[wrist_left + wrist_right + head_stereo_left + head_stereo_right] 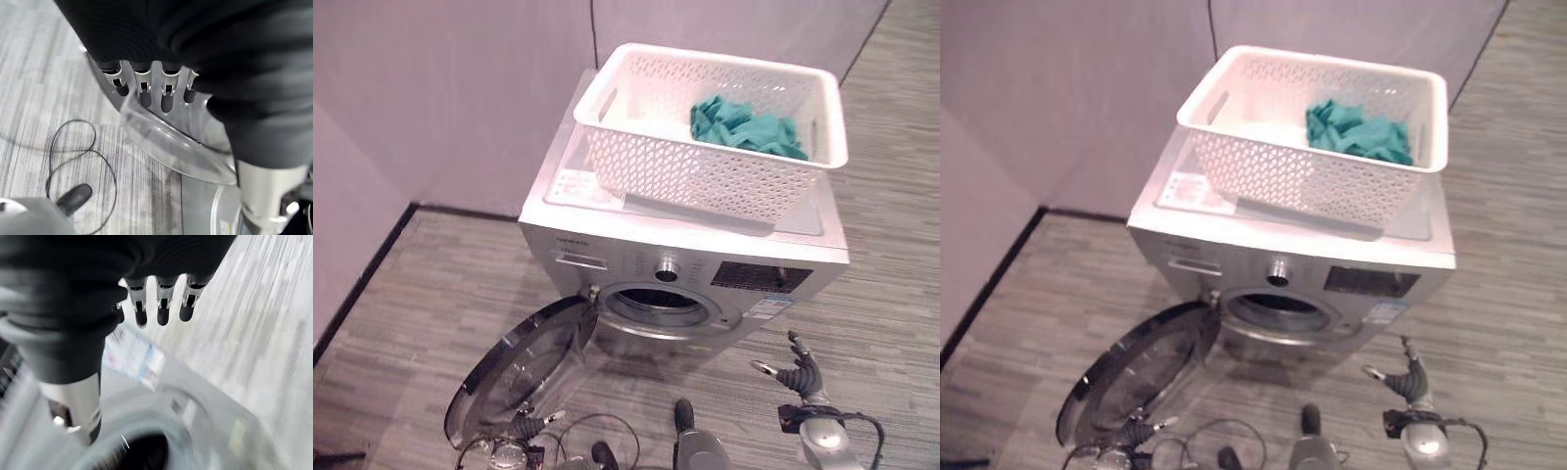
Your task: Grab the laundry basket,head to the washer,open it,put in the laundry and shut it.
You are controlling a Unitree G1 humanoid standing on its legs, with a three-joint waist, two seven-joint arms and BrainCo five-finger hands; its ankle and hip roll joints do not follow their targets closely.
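Note:
A white perforated laundry basket (705,176) stands on top of the silver washer (607,245), with teal laundry (744,127) heaped in its right half. The washer's round door (524,367) hangs wide open to the left, and the dark drum opening (656,299) is exposed. My left hand (524,428) is low at the door's outer edge, its straight fingers (142,81) lying against the door's rim and clear glass bowl. To the right of the opening, in front of the washer, my right hand (800,377) hovers open, its fingers (161,308) spread and holding nothing.
Grey walls (431,98) stand behind and to the left of the washer, with a dark skirting line along the floor. Grey wood-look floor (891,294) stretches to the right and in front. The open door takes up the floor space at the front left.

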